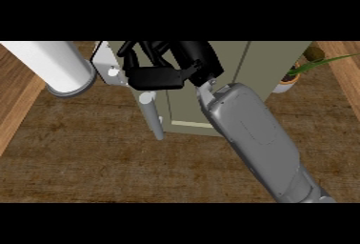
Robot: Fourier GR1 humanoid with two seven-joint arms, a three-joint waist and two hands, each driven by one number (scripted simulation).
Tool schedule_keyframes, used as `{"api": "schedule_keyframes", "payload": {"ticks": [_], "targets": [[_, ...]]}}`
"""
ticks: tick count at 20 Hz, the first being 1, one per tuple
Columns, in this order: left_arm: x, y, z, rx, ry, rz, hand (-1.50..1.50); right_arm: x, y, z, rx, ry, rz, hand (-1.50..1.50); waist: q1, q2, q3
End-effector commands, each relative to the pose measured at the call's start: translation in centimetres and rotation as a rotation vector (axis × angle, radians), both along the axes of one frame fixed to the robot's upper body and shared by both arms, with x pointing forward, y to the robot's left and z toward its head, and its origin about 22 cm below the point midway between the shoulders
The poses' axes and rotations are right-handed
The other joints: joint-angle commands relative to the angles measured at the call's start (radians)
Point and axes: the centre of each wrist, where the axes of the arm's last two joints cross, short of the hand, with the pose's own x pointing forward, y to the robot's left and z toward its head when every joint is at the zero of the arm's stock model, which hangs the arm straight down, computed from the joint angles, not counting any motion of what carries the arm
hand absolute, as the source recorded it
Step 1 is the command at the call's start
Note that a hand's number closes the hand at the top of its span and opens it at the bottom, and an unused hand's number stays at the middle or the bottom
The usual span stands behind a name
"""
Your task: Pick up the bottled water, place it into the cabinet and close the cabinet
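Observation:
The olive cabinet [211,86] stands at the back of the wooden counter [105,162]. Its olive door [105,62] hangs open at the left. A grey bar handle [152,116] shows below my hand. My right forearm [249,133] reaches up from the lower right. My right hand [158,76] is at the cabinet's opening, with its fingers stretched out toward the back and nothing visibly held. No bottled water shows; the hand and forearm hide much of the opening. The left hand does not appear.
A large white cylinder [60,66] lies at the back left, close to the open door. A potted plant [295,76] stands right of the cabinet. A lighter wooden strip [14,109] runs along the left side.

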Motion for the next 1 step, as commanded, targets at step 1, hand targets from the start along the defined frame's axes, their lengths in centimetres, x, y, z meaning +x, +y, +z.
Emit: {"api": "schedule_keyframes", "payload": {"ticks": [1], "targets": [[0.09,-0.26,-0.51,-0.015,0.009,-0.018,1.5,3.35,-2.27,-3.87,-0.058,0.132,-0.207,1.5,-0.001,0.061,0.006]]}}
